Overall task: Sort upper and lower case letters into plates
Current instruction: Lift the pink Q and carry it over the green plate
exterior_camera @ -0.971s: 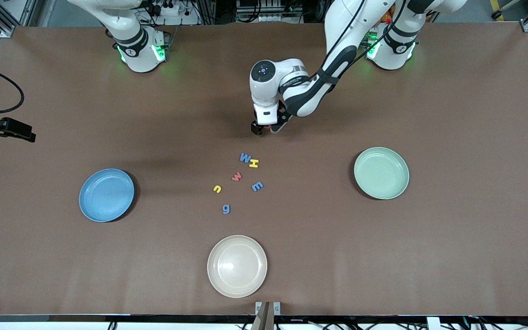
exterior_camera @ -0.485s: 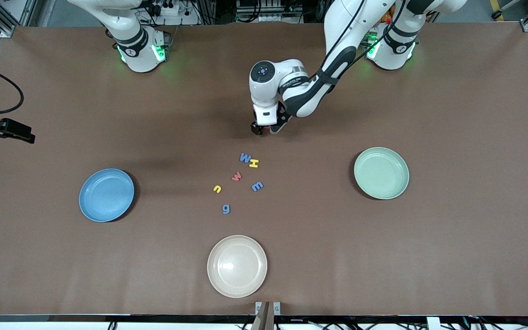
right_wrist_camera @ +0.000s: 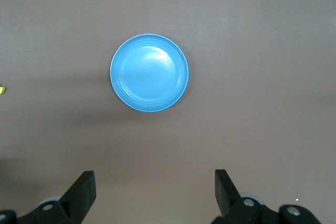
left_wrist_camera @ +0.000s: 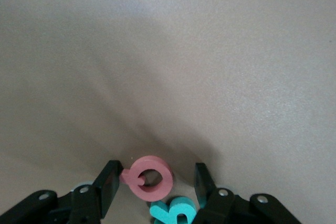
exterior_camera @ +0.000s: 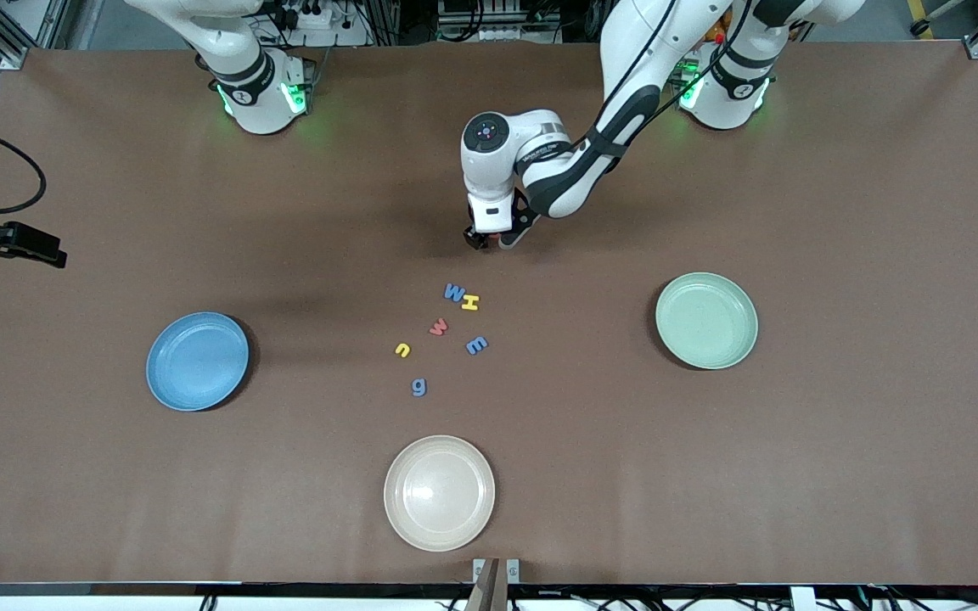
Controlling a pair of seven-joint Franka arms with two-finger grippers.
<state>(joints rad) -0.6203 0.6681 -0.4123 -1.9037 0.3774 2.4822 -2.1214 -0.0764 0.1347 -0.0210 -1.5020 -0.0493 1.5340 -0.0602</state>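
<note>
The left hand (left_wrist_camera: 152,187) sat low over the surface (exterior_camera: 837,212), fingers apart and straddling the pink letter (left_wrist_camera: 148,177) (a teal letter (left_wrist_camera: 176,211) touching it); the right hand (right_wrist_camera: 152,192), open, waited above the blue plate (right_wrist_camera: 149,73).

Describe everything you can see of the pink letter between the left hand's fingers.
The pink letter is a small chunky ring with a short tail, matte like foam; which letter it is I cannot tell. It lies flat on the brown table, between the open fingers of the left hand, which do not visibly touch it. A teal letter lies right beside it, seemingly touching its edge. In the front view the hand hides most of it.
</note>
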